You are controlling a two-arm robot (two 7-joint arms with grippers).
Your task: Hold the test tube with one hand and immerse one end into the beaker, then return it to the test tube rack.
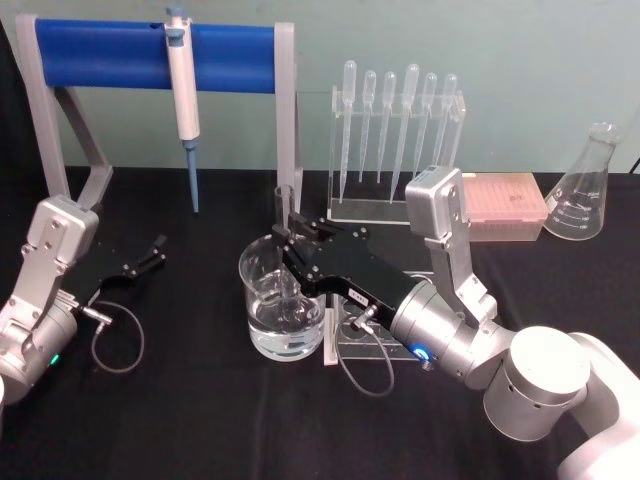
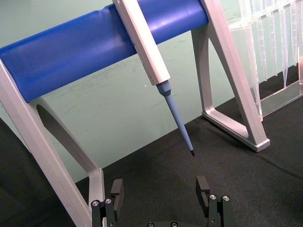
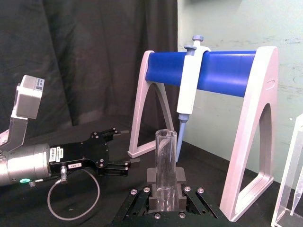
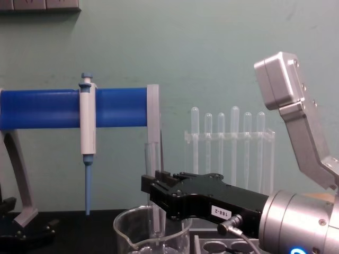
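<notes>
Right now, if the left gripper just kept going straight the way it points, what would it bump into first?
Probably the blue pipettor tip, hanging ahead of the open left gripper. Depth is unclear: it might pass under the tip and reach the green wall instead.

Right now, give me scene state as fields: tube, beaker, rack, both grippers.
test tube: upright, lower end inside the beaker
beaker: on the table, part-filled with clear liquid
immersion: tube tip down near the liquid, contact unclear
test tube rack: beside the beaker, under the right arm, visible holes empty
right gripper: over the beaker, jaws shut on the test tube
left gripper: parked at the left, jaws open, holding nothing
</notes>
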